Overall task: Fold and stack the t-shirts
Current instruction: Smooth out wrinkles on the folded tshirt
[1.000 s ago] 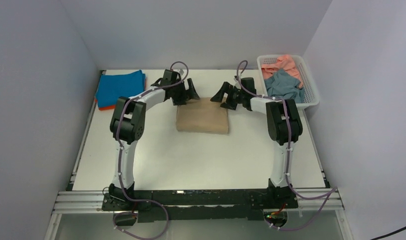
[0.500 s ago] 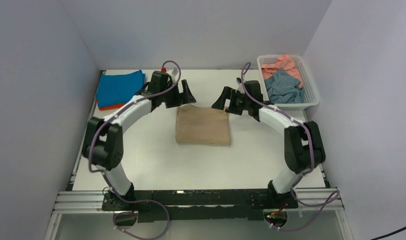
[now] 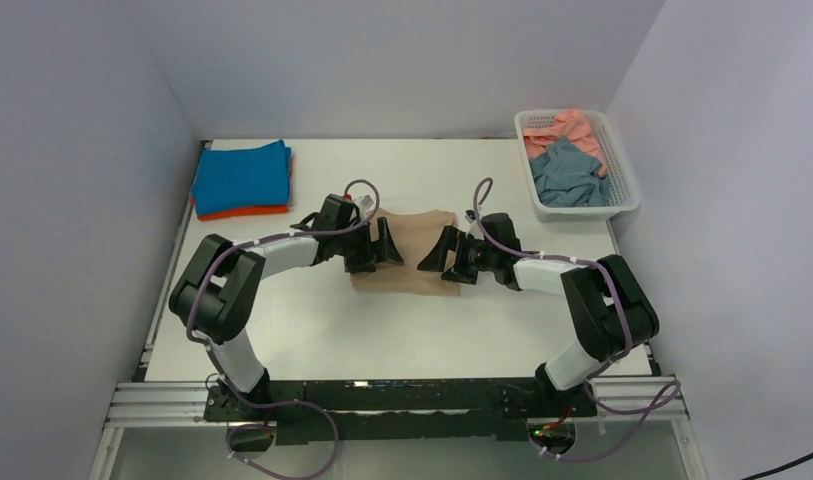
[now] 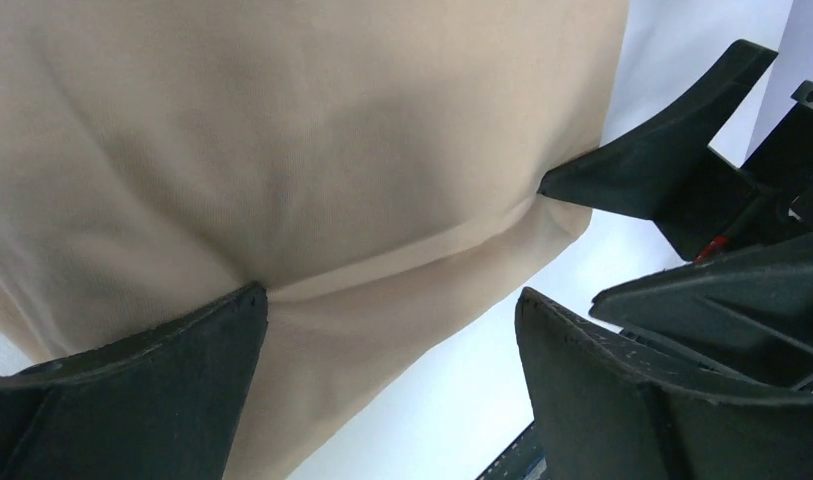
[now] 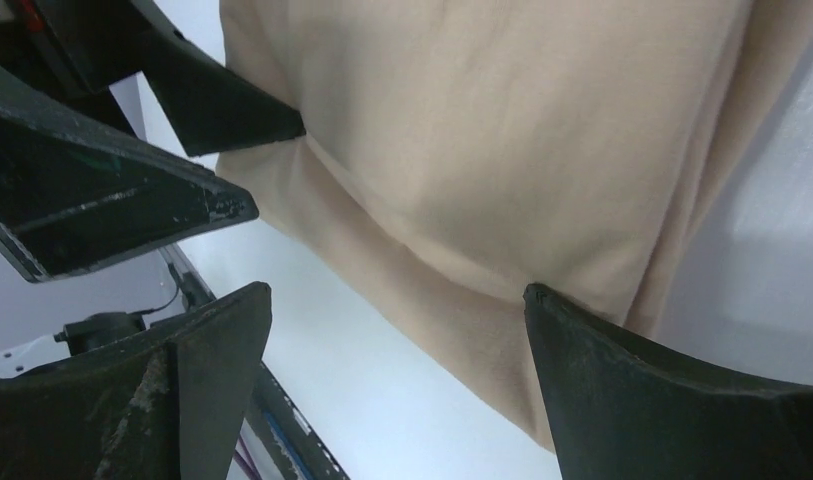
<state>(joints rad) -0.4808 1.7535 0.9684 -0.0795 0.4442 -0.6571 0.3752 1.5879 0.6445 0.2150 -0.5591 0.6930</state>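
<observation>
Currently, arm bases: both are sitting at the bottom edge of the top view, on the table [image 3: 312,330].
Left gripper [image 3: 392,243]: is hanging low at frame centre, jaws spread wide, gripping nothing.
Left fingers: in the left wrist view, the lower-left finger [image 4: 152,390] is pressing its tip on the cloth; the lower-right one [image 4: 622,400] is sitting past the cloth's edge, over bare table.
Right gripper [image 3: 434,250]: is facing the left one, just beside it, jaws also wide apart, holding nothing.
Right fingers: in the right wrist view, the lower-right finger [image 5: 672,400] is resting its tip on the cloth; the lower-left one [image 5: 162,390] is hanging over bare table.
Tan-beige t-shirt [image 3: 414,228]: is lying folded flat at table centre, under both grippers.
Bright blue t-shirt [image 3: 240,177]: is lying folded at upper left, on top of the orange t-shirt [image 3: 244,212], which is showing only its edge.
Basket [image 3: 587,212]: is sitting at upper right, holding the salmon pink t-shirt [image 3: 572,125] at its far end and the dusty grey-blue t-shirt [image 3: 567,172] nearer, both crumpled.
</observation>
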